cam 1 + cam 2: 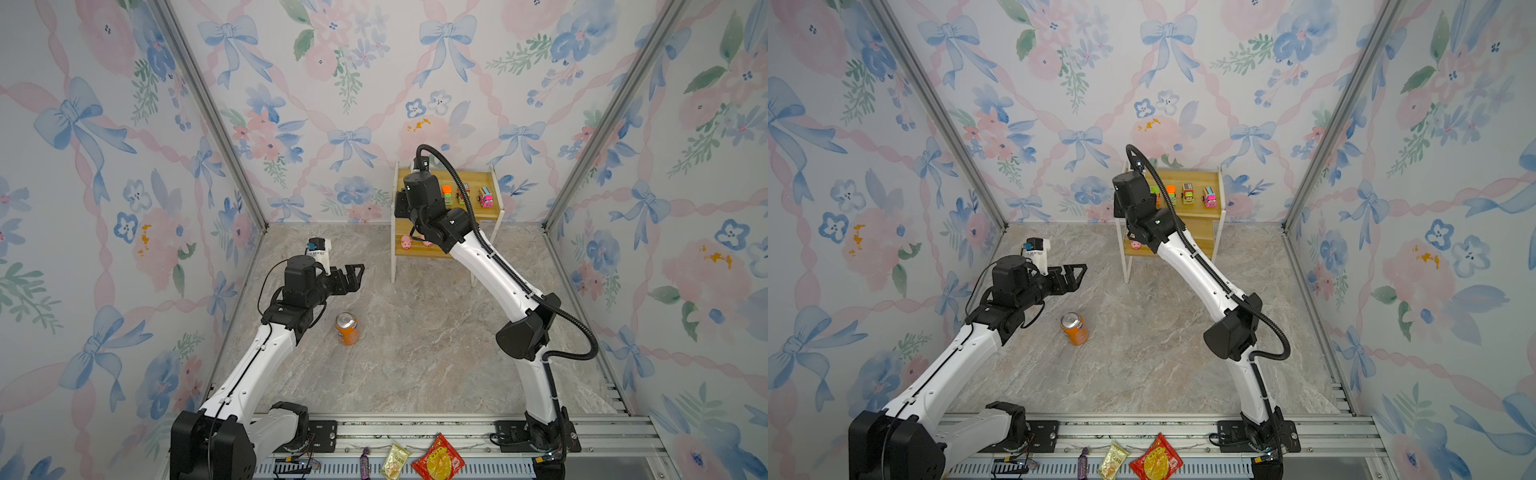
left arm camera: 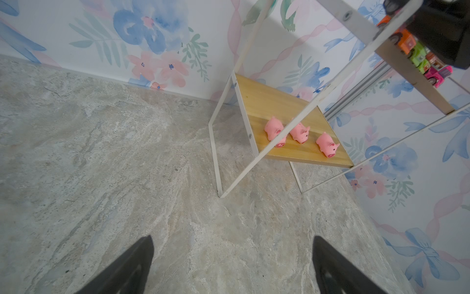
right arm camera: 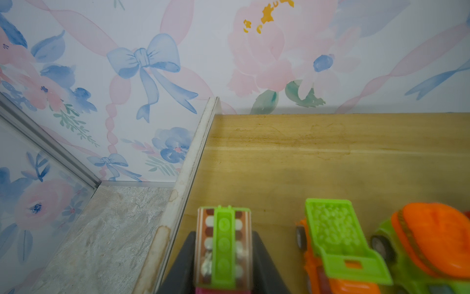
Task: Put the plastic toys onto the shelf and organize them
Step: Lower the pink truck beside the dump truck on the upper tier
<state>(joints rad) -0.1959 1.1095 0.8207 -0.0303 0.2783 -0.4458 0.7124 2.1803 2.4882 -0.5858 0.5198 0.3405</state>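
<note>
When you reached this point, the small two-tier stepped shelf (image 1: pixel 473 178) of yellow wooden boards on a thin white frame stood against the back wall, right of centre in the upper half of both top views. Nearly all the sorting looked done.

Your right gripper (image 3: pixel 223 238) was over the left end of the upper board. Its jaws were clamped on the sides of a tiny pink toy truck (image 3: pixel 223 226) with a green ladder strip on top. Whether its wheels touched the wood I could not tell.

Your left gripper (image 1: pixel 354 275) hung left of centre above the marble floor (image 1: pixel 415 353), jaws spread wide with nothing between them, well apart from the shelf. An orange soda can (image 1: pixel 346 329) stood just below it in the frame, and it was not yours to move.

Four other small multicoloured plastic trucks (image 1: pixel 1187 193) sat in a row on the upper board, the nearest just beside the held one. Three tiny pink plastic pigs (image 2: pixel 300 132) lined the lower board.

No toy showed on the floor, so by my reckoning only setting down and letting go of this fifth truck was left.
</note>
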